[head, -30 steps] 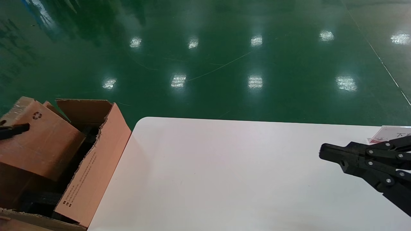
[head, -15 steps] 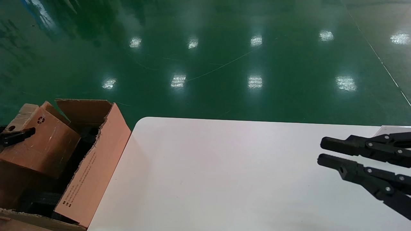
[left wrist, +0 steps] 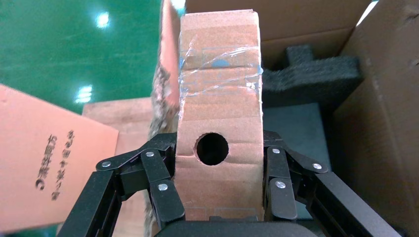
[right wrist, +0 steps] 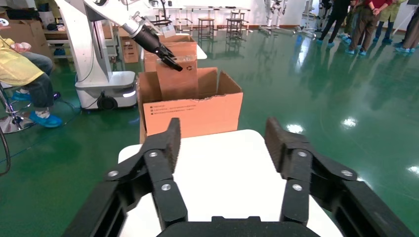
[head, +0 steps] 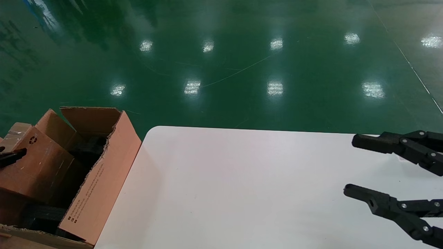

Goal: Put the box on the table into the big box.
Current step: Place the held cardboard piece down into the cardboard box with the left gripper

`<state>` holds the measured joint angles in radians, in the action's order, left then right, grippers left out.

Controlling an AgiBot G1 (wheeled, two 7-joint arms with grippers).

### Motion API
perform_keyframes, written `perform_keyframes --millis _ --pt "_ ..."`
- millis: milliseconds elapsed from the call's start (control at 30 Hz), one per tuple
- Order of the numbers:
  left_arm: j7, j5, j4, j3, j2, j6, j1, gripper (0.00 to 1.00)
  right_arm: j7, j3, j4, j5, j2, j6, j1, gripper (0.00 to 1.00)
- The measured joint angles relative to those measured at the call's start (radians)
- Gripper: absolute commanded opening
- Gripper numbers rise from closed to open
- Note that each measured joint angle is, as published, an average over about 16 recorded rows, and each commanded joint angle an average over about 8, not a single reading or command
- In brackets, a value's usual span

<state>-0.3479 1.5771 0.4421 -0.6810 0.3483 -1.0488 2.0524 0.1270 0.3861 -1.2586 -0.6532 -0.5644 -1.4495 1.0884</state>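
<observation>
One box (left wrist: 219, 118), clamped between the left gripper (left wrist: 220, 182) fingers, is tilted partway down inside the one big box (head: 98, 180), above black padding (left wrist: 309, 74); whether it touches the bottom is unclear. Right gripper (head: 349, 166) hovers spread wide over the table (head: 225, 193).

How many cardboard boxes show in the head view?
2. The box, clamped by the left gripper, is tilted halfway into the big box left of the table. The right gripper hovers open, empty.
</observation>
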Motion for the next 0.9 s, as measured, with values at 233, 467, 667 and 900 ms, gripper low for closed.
perform_keyframes --millis 233,467,667,900 --pt "-0.049 -0.010 0.058 -0.006 0.006 0.031 0.019 0.00 0.000 0.000 0.000 0.000 0.000 0.000 0.000 1.00" --pt "-0.104 -0.028 0.124 0.003 0.028 0.057 0.029 0.00 0.000 0.000 0.000 0.000 0.000 0.000 0.000 1.00" --pt "-0.155 -0.053 0.182 0.021 0.055 0.082 0.038 0.00 0.000 0.000 0.000 0.000 0.000 0.000 0.000 1.00" --pt "-0.213 -0.084 0.234 0.038 0.082 0.107 0.055 0.00 0.000 0.000 0.000 0.000 0.000 0.000 0.000 1.00"
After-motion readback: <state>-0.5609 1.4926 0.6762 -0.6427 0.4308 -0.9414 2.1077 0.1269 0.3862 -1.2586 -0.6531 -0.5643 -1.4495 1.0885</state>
